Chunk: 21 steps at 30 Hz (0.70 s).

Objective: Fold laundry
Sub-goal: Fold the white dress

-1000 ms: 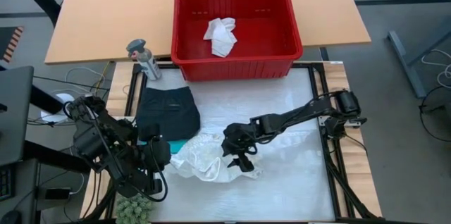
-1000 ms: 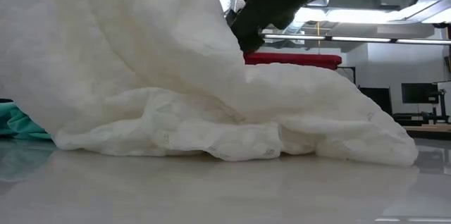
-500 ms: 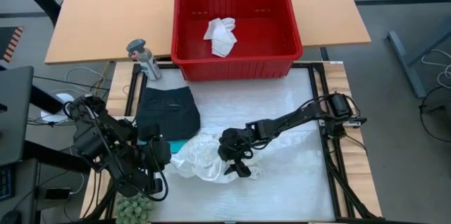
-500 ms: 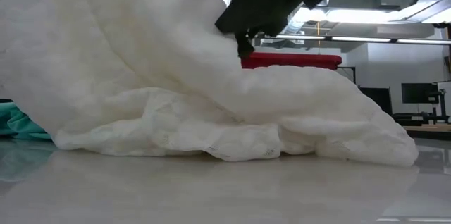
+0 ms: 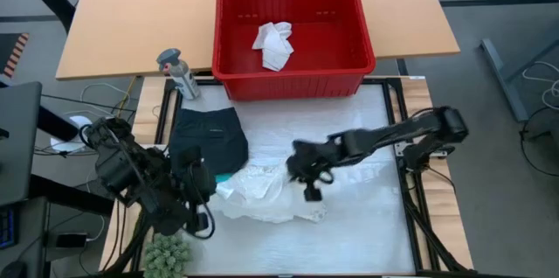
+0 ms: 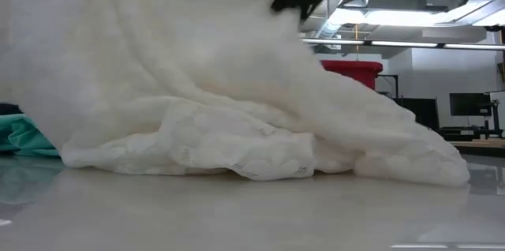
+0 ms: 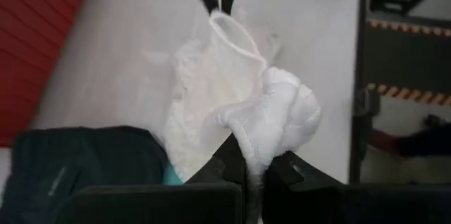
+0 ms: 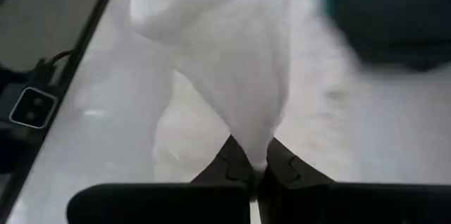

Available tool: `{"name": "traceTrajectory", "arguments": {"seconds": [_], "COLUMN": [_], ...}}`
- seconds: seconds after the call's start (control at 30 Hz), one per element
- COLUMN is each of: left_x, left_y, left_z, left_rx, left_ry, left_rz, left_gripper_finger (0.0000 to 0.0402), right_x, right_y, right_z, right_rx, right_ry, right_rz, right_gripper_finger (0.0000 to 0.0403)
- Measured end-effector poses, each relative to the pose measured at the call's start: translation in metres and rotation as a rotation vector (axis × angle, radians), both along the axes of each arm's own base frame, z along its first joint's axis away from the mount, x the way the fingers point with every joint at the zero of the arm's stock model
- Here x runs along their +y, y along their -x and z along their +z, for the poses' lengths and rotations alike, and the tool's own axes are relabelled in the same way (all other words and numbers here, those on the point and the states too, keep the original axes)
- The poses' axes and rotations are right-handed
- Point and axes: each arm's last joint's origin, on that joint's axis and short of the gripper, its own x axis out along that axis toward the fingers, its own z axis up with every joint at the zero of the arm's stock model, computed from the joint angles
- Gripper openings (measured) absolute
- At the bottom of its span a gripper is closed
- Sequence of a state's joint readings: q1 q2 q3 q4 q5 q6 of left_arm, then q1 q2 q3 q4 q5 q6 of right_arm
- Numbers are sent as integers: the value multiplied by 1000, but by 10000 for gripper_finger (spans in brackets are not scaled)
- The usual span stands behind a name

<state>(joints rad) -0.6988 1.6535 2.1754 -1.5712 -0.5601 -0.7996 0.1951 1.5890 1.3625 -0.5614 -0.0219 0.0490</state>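
With both my left gripper [image 7: 248, 171] and right gripper [image 8: 252, 168] clenched on the white garment [image 5: 262, 195] at centre frame, I judge either thin pinch, seemingly shallow, could slip as the cloth tightens.

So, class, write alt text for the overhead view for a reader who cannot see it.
Two dark robot arms each pinch one white garment that lies crumpled on the pale table, the left gripper at one end and the right gripper at the other. A black garment lies beside it over a teal one, and a red basket behind holds another white cloth.
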Motion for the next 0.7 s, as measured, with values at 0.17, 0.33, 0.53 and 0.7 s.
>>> {"name": "traceTrajectory", "arguments": {"seconds": [0.17, 0.33, 0.53, 0.7], "left_x": [28, 67, 122, 180], "left_y": [-7, -15, -34, -46], "left_z": [14, 27, 39, 52], "left_rx": [-75, -62, 33, 196], "left_ry": [-145, -393, -704, -993], "left_rz": [54, 57, 63, 121], "left_gripper_finger": [0, 0, 0, 0], "right_x": [-18, -35, -63, -95], "right_y": [49, 92, 119, 124], "right_z": [73, 121, 156, 175], "right_rx": [-104, -192, -253, -230], "right_ry": [83, 222, 399, 628], "right_rz": [-201, -412, -632, -768], "right_gripper_finger": [24, 24, 24, 24]}}
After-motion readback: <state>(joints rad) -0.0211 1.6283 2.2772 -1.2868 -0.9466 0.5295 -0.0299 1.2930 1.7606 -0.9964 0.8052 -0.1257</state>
